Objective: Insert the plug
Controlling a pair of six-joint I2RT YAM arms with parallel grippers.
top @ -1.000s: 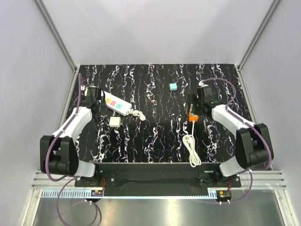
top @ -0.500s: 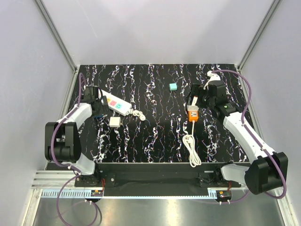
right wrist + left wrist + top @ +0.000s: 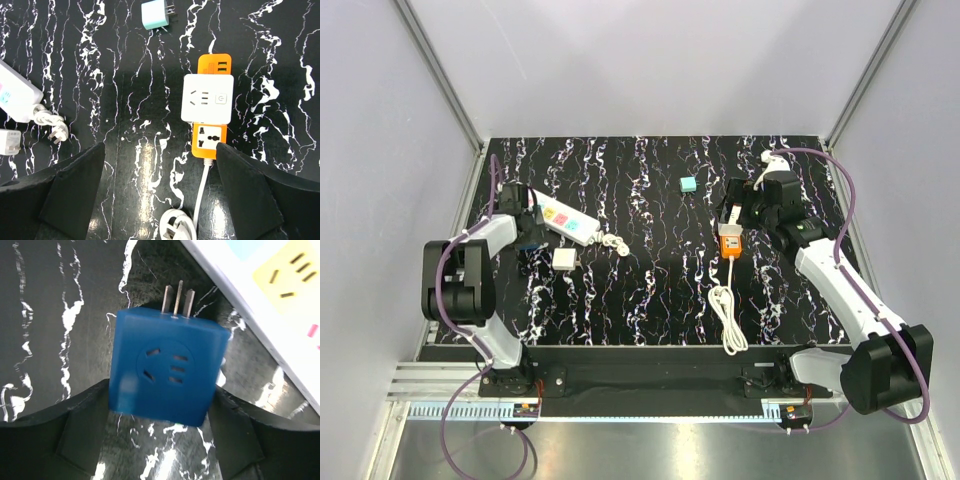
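Plug (image 3: 207, 98) atop orange strip (image 3: 209, 140) — right wrist

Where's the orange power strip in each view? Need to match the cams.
Top external: orange power strip right of centre, its cable running toward the near edge.
Right wrist: upper right of centre, with the white plug block sitting on it.
Left wrist: not in it; a blue adapter fills the middle.
Shared landmark: the white strip with coloured sockets shows in all three.
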